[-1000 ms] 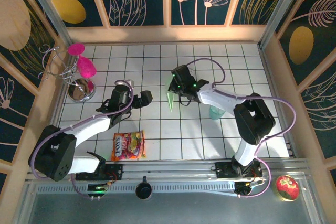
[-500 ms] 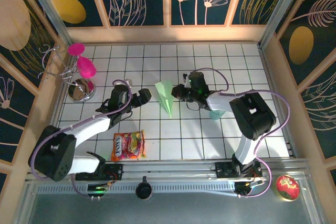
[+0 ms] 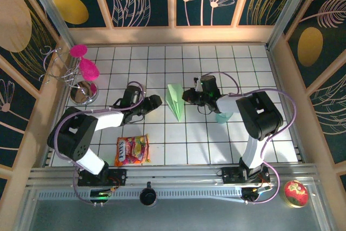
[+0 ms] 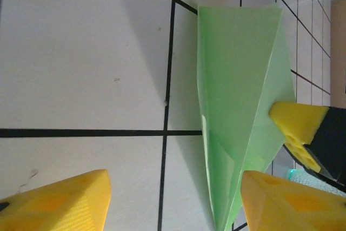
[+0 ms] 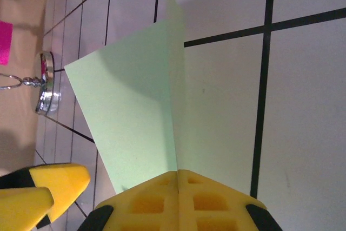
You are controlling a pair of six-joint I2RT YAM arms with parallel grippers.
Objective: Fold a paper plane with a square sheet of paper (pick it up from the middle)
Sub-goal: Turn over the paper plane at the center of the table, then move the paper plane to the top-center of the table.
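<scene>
The bench [image 3: 230,137] is a white top with a black grid on it, boxed in by light wood sides. Near the middle sits a pale green paper plane [image 3: 175,101], nose pointing toward the near edge. A bit to the right of it there's a teal plastic cup [image 3: 223,116], partly hidden. Over on the near left a colourful snack bag [image 3: 132,150] lies flat. Toward the far left, a shiny wire stand [image 3: 84,93] has its round base on the tiles.
</scene>
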